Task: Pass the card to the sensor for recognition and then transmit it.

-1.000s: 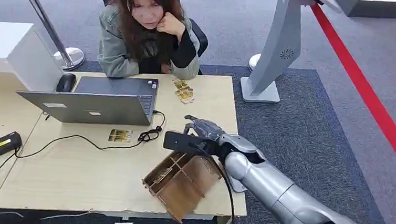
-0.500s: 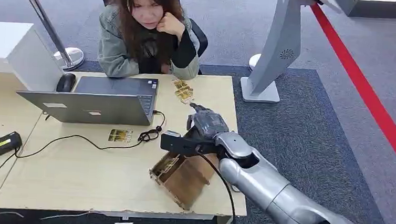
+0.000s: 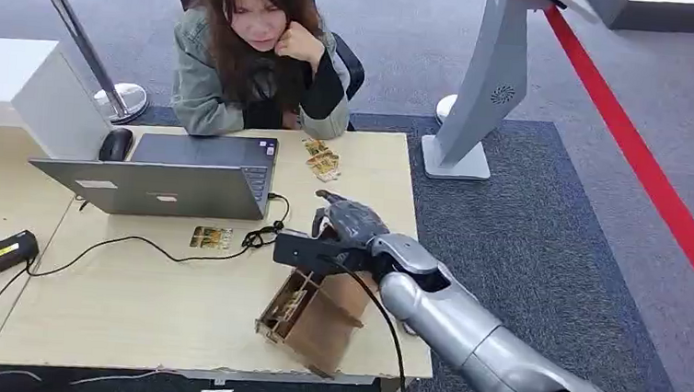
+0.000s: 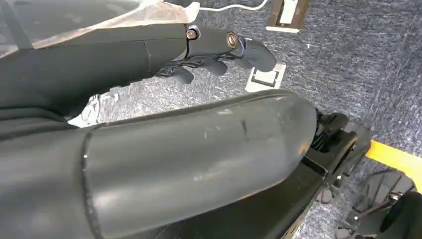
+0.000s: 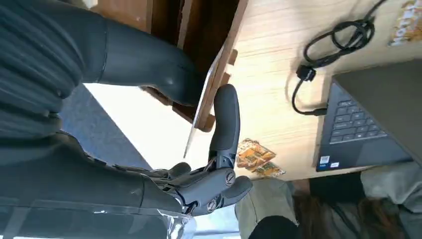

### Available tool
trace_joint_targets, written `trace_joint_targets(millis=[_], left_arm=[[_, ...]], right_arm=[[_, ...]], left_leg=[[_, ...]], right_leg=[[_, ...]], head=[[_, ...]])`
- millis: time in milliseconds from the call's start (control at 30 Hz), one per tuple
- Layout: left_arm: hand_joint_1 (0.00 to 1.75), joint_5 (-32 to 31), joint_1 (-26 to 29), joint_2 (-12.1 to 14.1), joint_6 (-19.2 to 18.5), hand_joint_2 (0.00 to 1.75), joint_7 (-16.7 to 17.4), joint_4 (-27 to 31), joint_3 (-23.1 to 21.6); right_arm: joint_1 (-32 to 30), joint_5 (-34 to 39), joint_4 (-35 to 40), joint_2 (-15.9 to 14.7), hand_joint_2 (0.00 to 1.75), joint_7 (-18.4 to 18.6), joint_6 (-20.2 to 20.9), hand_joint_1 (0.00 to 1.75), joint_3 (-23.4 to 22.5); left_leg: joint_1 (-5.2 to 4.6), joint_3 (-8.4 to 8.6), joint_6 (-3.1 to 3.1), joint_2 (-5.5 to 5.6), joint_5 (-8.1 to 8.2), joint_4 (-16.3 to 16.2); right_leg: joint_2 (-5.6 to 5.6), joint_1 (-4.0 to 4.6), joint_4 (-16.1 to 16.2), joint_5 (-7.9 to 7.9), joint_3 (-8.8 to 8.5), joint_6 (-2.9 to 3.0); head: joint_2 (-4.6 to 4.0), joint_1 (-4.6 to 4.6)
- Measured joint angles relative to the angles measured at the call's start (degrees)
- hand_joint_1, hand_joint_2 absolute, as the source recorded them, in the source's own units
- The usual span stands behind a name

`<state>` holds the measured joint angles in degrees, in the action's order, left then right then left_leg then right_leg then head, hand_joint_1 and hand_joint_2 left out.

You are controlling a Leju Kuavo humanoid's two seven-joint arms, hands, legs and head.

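One card (image 5: 205,102) stands pinched edge-on between thumb and finger of the right hand (image 3: 352,226) above the tilted wooden box (image 3: 309,315) on the worktop (image 3: 133,301), while the left hand (image 4: 219,50) hangs loosely curled, holding nothing.

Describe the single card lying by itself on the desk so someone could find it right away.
Start at the open laptop on the wooden desk. Just in front of its base, beside a looped black cable, lies one card. It lies alone, unlike the small pile of cards near the person.
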<state>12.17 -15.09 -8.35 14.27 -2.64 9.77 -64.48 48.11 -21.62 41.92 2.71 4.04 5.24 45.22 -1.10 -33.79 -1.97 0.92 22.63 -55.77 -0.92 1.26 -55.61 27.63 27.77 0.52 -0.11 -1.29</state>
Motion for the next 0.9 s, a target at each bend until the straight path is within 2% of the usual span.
trace_joint_targets(millis=[133, 233, 400, 567, 900], left_arm=[[0.00, 0.00, 0.00, 0.00, 0.04, 0.00, 0.00, 0.00, 0.00], [0.00, -0.04, -0.01, -0.02, 0.20, 0.00, 0.00, 0.00, 0.02], [0.00, -0.39, -0.05, -0.04, 0.20, 0.00, 0.00, 0.00, 0.02], [0.00, -0.83, -0.09, -0.04, 0.17, 0.00, 0.00, 0.00, 0.02], [0.00, -1.01, -0.11, -0.02, -0.33, 0.00, 0.02, 0.00, 0.07]], right_arm=[[-0.06, -3.81, -0.74, 0.24, 1.75, -0.59, -3.76, 1.75, -0.81], [-0.22, -8.36, -0.83, 0.63, 1.75, 0.63, -5.98, 1.75, -0.79], [-0.54, -13.05, -0.81, 1.09, 1.75, 2.12, -6.99, 1.75, -0.81], [-1.06, -7.51, -0.81, 1.64, 1.75, -0.24, -3.03, 1.75, -2.43], [-1.70, 3.14, -1.18, 2.29, 1.75, -4.48, 0.39, 1.75, -5.90]], left_leg=[[0.00, 0.00, 0.00, 0.00, 0.00, 0.00], [0.00, 0.00, 0.00, 0.00, 0.00, 0.00], [0.00, 0.01, 0.00, -0.01, 0.00, 0.00], [0.00, 0.00, 0.00, 0.01, 0.00, 0.00], [0.00, 0.00, 0.00, -0.01, 0.00, 0.00]], right_leg=[[0.00, 0.00, 0.00, 0.00, -0.01, 0.00], [0.00, 0.00, 0.00, 0.00, 0.00, 0.00], [0.00, 0.00, 0.00, 0.00, 0.00, 0.00], [0.00, 0.00, 0.00, 0.00, 0.00, 0.00], [-0.01, 0.00, 0.00, 0.00, 0.00, 0.00]], head=[[0.00, 0.00], [0.00, 0.00], [0.00, 0.00], [0.00, 0.02], [0.00, 0.00]])
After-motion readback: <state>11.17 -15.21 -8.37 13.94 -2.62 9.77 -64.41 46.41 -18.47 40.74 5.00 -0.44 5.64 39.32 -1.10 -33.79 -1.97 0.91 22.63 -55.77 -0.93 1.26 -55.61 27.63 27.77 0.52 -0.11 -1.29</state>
